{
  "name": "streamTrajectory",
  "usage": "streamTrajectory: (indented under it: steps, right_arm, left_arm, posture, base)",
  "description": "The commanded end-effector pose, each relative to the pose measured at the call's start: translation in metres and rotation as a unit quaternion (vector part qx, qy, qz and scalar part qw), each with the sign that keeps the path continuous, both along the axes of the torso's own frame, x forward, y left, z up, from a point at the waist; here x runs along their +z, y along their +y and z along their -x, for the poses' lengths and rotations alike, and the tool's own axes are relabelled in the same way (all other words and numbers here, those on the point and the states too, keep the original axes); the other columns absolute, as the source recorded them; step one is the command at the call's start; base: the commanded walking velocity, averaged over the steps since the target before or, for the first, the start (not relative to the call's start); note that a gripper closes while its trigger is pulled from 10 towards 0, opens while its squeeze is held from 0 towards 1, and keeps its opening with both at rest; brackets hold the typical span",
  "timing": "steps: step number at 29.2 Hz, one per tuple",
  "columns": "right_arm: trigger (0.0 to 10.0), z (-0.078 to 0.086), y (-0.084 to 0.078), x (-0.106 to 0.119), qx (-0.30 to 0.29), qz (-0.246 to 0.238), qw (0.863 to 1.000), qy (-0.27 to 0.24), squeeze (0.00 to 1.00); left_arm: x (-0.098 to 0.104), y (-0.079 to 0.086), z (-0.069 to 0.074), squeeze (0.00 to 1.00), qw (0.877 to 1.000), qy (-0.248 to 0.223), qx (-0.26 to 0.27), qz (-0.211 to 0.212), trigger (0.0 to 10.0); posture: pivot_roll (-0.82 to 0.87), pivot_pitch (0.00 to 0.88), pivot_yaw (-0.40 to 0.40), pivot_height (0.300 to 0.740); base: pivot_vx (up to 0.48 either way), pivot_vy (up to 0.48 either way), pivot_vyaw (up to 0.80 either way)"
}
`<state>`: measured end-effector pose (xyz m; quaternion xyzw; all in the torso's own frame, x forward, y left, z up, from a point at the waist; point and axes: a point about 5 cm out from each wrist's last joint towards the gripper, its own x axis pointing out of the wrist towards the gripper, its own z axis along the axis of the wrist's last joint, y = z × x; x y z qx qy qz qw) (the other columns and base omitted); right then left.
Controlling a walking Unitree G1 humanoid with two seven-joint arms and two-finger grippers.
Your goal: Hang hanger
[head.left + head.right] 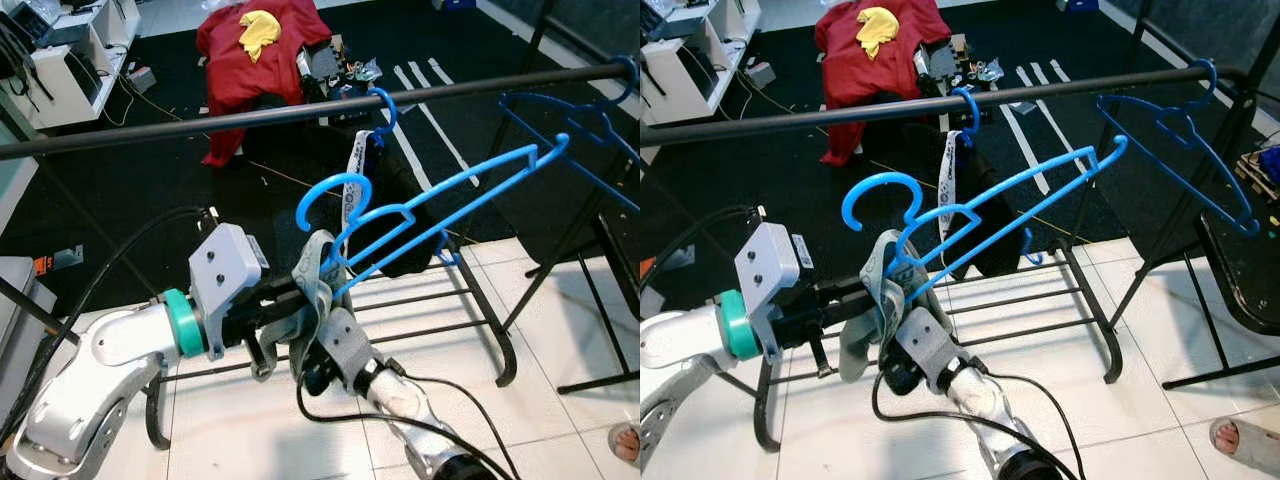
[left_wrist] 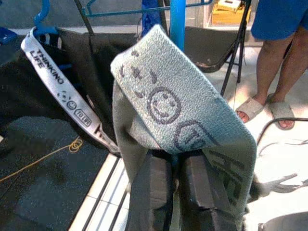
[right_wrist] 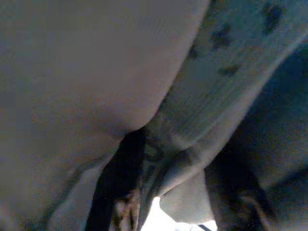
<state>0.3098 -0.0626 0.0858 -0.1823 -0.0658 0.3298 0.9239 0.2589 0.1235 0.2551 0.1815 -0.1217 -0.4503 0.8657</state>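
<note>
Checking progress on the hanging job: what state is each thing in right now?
blue hanger: held tilted below the rail, hook not on it.
grey band: draped over the left gripper, fingers together.
rail: carries two other blue hangers.
right gripper: at the band, grip unclear.

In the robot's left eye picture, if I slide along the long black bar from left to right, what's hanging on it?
Along the rail: first the blue hook with the grey strap, then the empty blue hanger at the far right end.

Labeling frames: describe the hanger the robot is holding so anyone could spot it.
Start at the dark rail across the scene. Below its middle, a blue hanger tilts up from the two claws, left claw and right claw, a grey strap at its lower end. Unlike the other blue hangers, its hook is off the rail.
</note>
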Motion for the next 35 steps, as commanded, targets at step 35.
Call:
streamTrajectory:
  steps: [35]
  right_arm:
    - [0.0, 0.098, -0.133, -0.017, -0.135, -0.005, 0.987, 0.093, 0.00]
  left_arm:
    - [-0.052, 0.035, -0.008, 0.00, 0.988, 0.078, -0.040, -0.124, 10.0]
  posture:
    - [-0.25, 0.241, 0.189, 0.740]
  base:
    - [0.000, 0.000, 0.00]
